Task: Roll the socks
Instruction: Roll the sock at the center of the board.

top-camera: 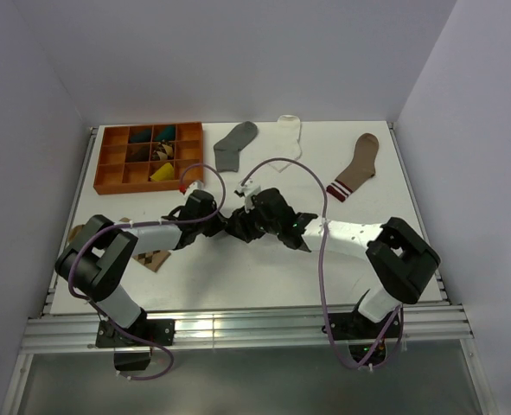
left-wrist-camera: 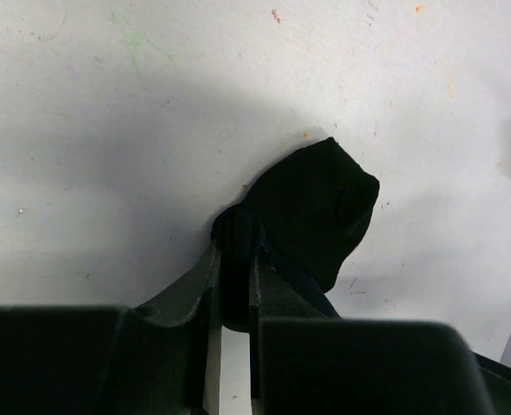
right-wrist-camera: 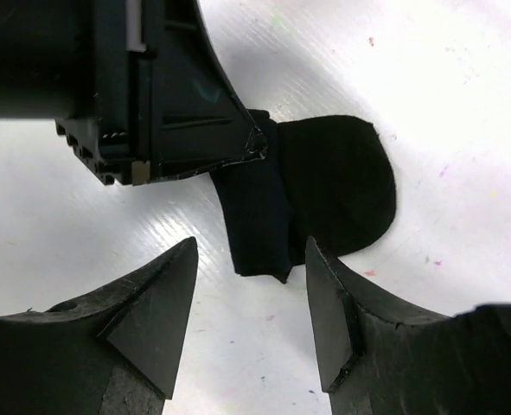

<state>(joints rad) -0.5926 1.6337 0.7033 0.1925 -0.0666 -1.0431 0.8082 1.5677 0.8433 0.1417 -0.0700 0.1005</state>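
On the white table top [top-camera: 264,268], the orange plastic tray [top-camera: 108,157] of small square compartments stood at the far left. Some of its cells held dark teal, yellow and patterned bundles. A plain grey fabric sock [top-camera: 235,143] and a plain white fabric sock [top-camera: 290,136] lay flat beside each other at the far edge, just right of the tray. A brown sock with a maroon-and-white striped cuff [top-camera: 356,166] lay further right, well apart from the arms. A tan-and-brown diamond-patterned sock [top-camera: 156,258] showed only in part beneath the left arm's forearm.

Both arms reached inward and met near the table's middle. From above, their wrists and purple cables covered the spot between them, so the sock there could hardly be made out in that view.

The plain black fabric sock [left-wrist-camera: 311,212] lay on the table in the middle, its rounded toe flat and the rest bunched into a folded band. The left gripper [left-wrist-camera: 236,238] was clamped on that bunched fabric, its two fingers nearly together with black cloth pinched between them. The right gripper [right-wrist-camera: 251,246] faced it with jaws wide apart. The lower end of the folded band lay between its fingertips [right-wrist-camera: 173,277], with white table visible on either side of the cloth.
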